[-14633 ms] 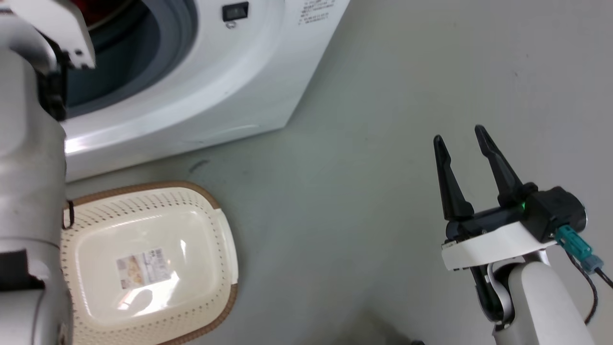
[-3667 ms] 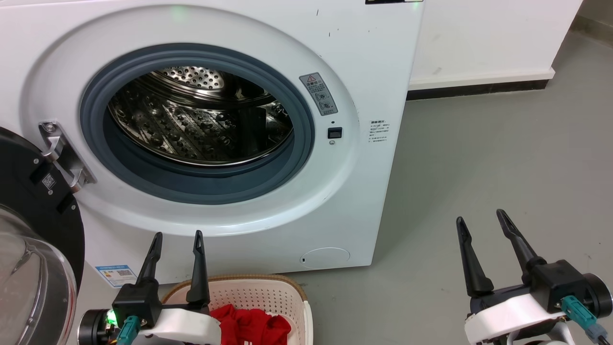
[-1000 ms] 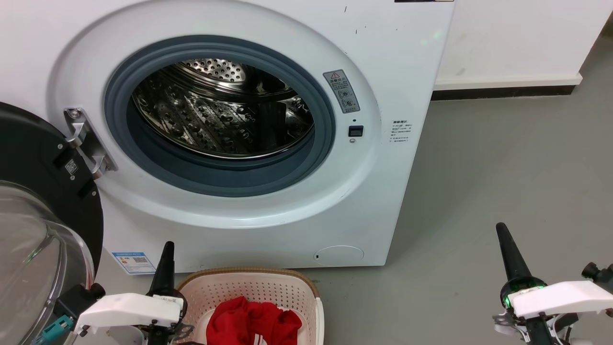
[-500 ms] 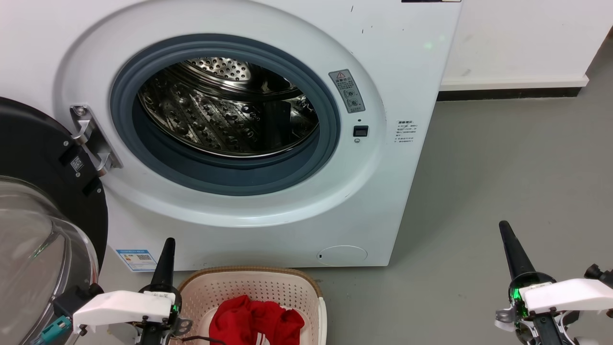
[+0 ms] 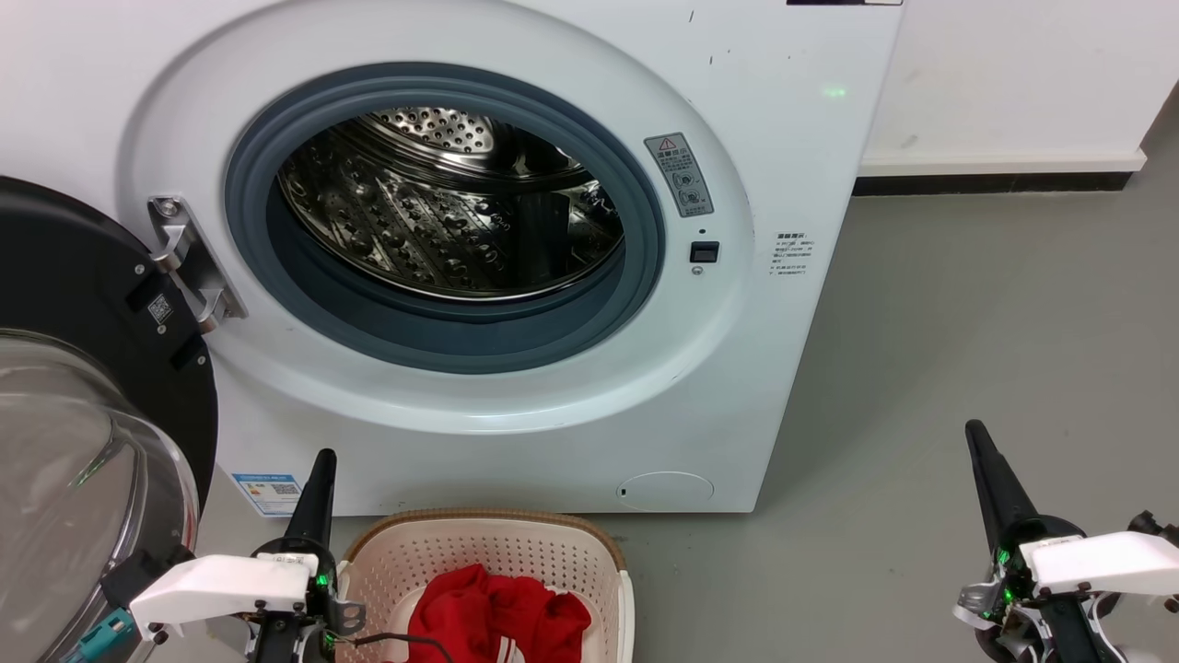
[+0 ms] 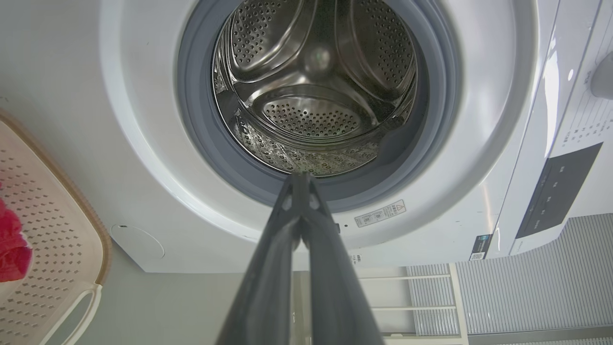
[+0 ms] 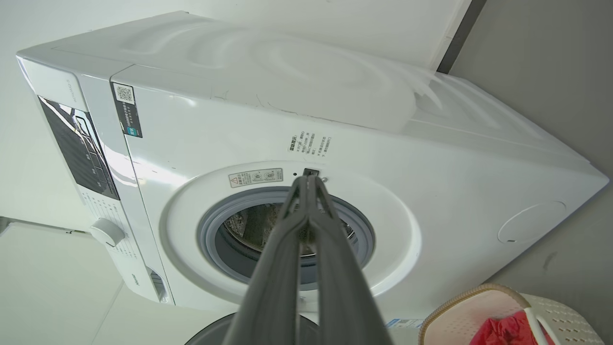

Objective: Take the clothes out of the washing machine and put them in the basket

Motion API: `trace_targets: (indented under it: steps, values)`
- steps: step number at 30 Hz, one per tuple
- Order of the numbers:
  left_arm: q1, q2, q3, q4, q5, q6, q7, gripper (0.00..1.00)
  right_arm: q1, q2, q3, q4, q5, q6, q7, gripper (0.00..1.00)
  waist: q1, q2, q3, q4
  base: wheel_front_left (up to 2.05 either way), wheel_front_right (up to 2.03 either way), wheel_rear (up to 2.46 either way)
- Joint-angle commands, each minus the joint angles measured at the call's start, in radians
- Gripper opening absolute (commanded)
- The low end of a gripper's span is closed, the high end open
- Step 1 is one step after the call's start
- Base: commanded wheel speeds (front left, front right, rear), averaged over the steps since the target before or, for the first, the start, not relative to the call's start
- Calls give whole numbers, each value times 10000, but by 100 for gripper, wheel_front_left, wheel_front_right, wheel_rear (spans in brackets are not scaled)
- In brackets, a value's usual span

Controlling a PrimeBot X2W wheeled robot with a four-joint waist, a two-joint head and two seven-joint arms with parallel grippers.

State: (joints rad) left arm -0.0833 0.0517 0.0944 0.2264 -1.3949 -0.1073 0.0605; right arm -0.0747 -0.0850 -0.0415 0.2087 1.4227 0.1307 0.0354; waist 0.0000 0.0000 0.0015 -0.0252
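Washing machine: a white front-loader (image 5: 516,442) is seen standing on the grey floor (image 5: 921,322), its front turned toward the head camera.
Door: the black-rimmed glass door (image 5: 83,368) is swung open to the robot's left and is carried on a metal hinge (image 5: 189,267).
Drum: the perforated steel drum (image 5: 442,221) is seen through the grey rubber ring (image 5: 461,341); bare metal is recorded on its walls and back.
Basket: the cream perforated basket (image 5: 479,562) with a brown rim is set upright on the floor, just in front of the machine's lower front panel and below the door opening.
Clothes: the red garment (image 5: 497,622), with a little white at its lower edge, is lying bunched inside the basket, apart from both grippers.
Left gripper: the left gripper (image 6: 299,179) is recorded with its two fingers pressed together at the tips and nothing between them. In the head view it is placed at the lower left, just beside the basket's left rim, pointing up toward the machine.
Right gripper: the right gripper (image 7: 309,179) is likewise drawn together at the tips, with nothing held. In the head view it is placed at the lower right over bare floor, well apart from basket and machine.
Indicator: a green light is noted on each gripper body.
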Motion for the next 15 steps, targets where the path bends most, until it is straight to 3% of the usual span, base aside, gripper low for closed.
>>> trace_targets:
  steps: [1, 15]
  values:
    - [-151, -5, 37, 1, -225, -84, 78, 0, -187, -16, -42, 29, 268, 1, 35, 0, 0, 0, 1, 15, 0, 0, 0]
    - [-243, -13, 138, 114, -1246, -172, 340, 0, -296, 18, -180, 196, 1312, 1, 257, 0, 0, 0, 8, 129, 0, 0, 0]
